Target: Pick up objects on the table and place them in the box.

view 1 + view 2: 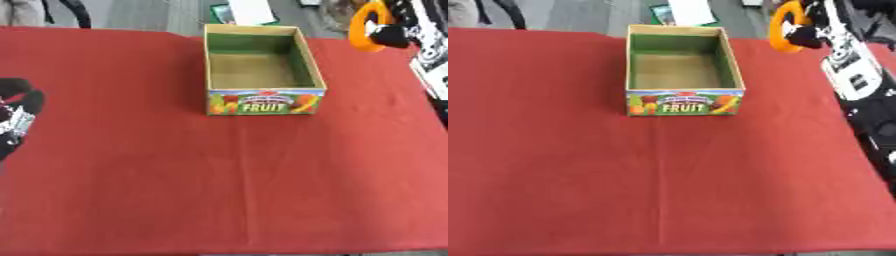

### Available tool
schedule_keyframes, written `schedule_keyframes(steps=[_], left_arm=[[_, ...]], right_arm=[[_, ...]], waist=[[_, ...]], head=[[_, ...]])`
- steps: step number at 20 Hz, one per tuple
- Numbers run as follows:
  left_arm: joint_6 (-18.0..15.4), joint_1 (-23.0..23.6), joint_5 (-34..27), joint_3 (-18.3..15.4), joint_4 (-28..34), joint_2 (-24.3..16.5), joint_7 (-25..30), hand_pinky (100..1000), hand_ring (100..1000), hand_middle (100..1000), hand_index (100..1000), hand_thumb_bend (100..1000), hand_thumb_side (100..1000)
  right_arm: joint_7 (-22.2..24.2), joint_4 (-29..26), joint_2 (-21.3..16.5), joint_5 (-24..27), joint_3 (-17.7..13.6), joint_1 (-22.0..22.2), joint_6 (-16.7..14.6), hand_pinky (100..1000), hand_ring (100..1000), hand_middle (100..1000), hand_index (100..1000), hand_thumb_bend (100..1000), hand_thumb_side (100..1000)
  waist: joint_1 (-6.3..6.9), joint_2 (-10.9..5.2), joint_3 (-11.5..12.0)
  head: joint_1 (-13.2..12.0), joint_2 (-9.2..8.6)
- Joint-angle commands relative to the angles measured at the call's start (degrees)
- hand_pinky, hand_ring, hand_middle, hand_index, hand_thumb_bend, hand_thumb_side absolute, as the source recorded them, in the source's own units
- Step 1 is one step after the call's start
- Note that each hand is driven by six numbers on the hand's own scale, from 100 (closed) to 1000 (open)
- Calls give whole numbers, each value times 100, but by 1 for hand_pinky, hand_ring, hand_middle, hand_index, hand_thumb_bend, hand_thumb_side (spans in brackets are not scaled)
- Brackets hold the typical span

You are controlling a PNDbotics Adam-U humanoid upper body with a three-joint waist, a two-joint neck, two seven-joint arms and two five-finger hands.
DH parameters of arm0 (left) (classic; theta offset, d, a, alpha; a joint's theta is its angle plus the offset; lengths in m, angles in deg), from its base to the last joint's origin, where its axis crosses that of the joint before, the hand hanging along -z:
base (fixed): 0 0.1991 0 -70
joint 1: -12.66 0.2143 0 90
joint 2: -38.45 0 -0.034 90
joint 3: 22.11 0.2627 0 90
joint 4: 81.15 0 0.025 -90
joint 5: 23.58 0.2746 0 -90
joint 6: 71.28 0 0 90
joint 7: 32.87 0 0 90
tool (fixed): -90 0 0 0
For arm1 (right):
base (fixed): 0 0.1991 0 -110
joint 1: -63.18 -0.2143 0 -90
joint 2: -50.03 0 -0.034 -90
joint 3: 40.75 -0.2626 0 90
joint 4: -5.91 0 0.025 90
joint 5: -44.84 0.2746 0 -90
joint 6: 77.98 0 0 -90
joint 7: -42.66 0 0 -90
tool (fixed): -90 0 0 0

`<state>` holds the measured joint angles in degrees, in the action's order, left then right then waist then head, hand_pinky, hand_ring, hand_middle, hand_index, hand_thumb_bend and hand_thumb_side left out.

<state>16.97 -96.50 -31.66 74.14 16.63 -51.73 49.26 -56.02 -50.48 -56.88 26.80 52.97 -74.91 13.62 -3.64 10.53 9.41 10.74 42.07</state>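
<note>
Risk lies upper right, where the right hand [808,31], curled round an orange ring-shaped object [783,26], hangs beyond the open cardboard fruit box [262,102] on the red worktop [219,190]: releasing there misses it.

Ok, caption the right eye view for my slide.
Right hand holds an orange ring beside the empty fruit box on a red tablecloth.

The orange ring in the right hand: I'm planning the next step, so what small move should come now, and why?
Probably carry the orange ring leftward until it is above the box. The right hand holds it raised, to the right of the box's right wall, and the box looks empty.
</note>
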Motion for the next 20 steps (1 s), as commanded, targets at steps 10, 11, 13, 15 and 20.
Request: schedule_keyframes(steps=[10, 11, 13, 15, 20], left_arm=[[7, -188, -68, 70, 137, -42, 91, 717, 777, 651, 642, 621, 389], [7, -192, -71, 73, 136, -35, 93, 717, 777, 651, 642, 621, 389], [6, -205, -75, 82, 134, -25, 100, 716, 777, 652, 642, 622, 389], [6, -218, -77, 90, 135, -15, 107, 717, 777, 653, 642, 622, 389], [11, -225, -83, 98, 135, -2, 113, 716, 777, 654, 641, 623, 389]], right_arm=[[319, 498, 635, -748, 203, -591, -245, 559, 502, 239, 305, 100, 100], [357, 537, 703, -805, 228, -607, -274, 562, 506, 245, 312, 100, 100], [435, 620, 833, -922, 274, -640, -327, 569, 515, 259, 325, 100, 100], [511, 694, 950, -1033, 313, -671, -378, 581, 531, 292, 363, 100, 100], [769, 793, 1170, -1091, 395, -703, -531, 635, 612, 479, 562, 155, 100]], waist=[[-6, -77, 270], [-5, -72, 276], [-2, -63, 284], [4, -58, 299], [24, -50, 310]], head=[[158, -40], [163, -43], [183, -47], [204, -54], [245, -63]])
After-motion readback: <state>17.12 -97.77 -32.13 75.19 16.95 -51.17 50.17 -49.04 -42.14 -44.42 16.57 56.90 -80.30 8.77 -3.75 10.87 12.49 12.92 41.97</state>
